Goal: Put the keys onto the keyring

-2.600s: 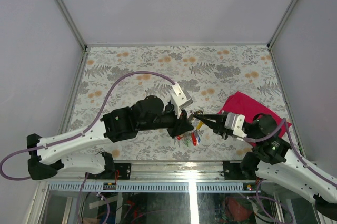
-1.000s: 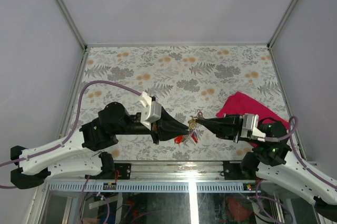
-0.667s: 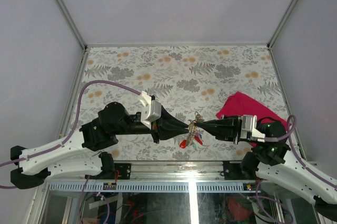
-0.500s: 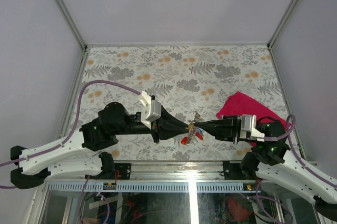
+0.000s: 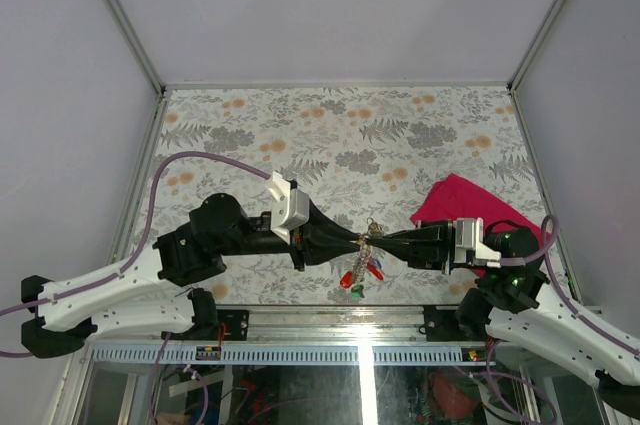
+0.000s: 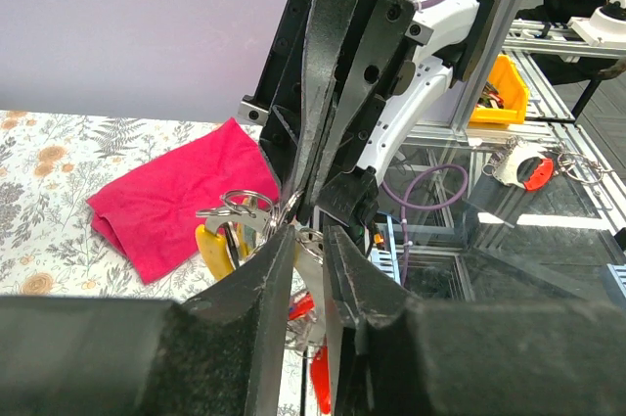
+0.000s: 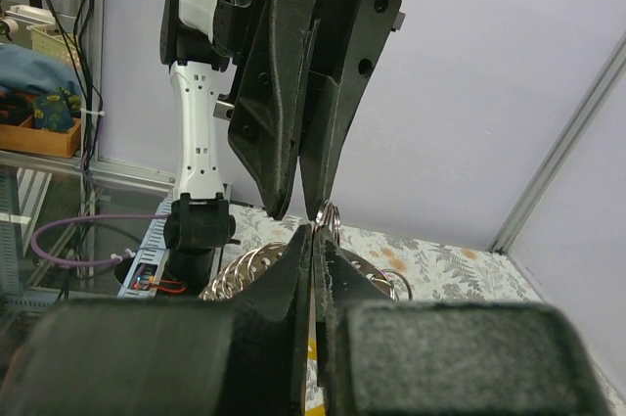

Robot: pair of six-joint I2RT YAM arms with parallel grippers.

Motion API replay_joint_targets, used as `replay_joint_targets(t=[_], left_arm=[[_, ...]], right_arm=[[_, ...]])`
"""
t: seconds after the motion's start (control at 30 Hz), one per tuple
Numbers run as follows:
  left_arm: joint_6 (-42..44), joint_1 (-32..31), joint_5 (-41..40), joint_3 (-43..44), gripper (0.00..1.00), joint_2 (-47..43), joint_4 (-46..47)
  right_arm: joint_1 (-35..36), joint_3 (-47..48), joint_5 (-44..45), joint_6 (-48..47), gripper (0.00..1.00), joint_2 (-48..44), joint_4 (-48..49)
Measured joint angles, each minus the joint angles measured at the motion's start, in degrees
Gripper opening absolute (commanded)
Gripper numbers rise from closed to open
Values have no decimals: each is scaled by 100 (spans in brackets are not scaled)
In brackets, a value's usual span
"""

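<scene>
**Finding 1, position.** The left gripper (image 5: 354, 242) and the right gripper (image 5: 381, 243) meet tip to tip above the table (image 5: 300, 135). The meeting point is near the magenta cloth (image 5: 455, 200), on its side toward the left arm. The keyring (image 5: 367, 236) sits at that junction, raised off the surface. The keys (image 5: 357, 275) hang beneath it, closer to the arm bases than the cloth is.

Judgement: the bundle is lifted so the keys dangle clear. It is taken from opposite sides so that one arm can steady the ring while the other works at the coil.

**Finding 2, grip.** The left gripper's jaws are drawn to a narrow gap with ring wire between them, gripping the keyring. The right gripper's fingers are pressed to a hairline on something thin. Whether that is ring wire or a key blade cannot be told.

**Finding 3, views compared.**
- **Top view:** it fixes the position against the cloth but hides the grip.
- **Left wrist view:** it shows a yellow key (image 6: 211, 250) hanging on the cloth side of the junction, and a red key (image 6: 319, 377) below.
- **Right wrist view:** it shows a loop of the keyring standing just beside the left fingertips. The cloth is absent from it.
</scene>
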Motion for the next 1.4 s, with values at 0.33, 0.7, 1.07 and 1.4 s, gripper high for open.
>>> replay_joint_targets(t=[0.33,0.7,1.07,1.4], left_arm=[[0,-2,0,0,22,72,-2],[0,-7,-28,0,16,33,-11],[0,-7,-61,0,17,9,-17],[17,-7,-90,0,29,9,-20]], right_arm=[[0,13,-24,63,0,70,103],[0,15,-24,66,0,37,96],[0,48,-129,105,0,11,116],[0,50,-243,203,0,81,210]])
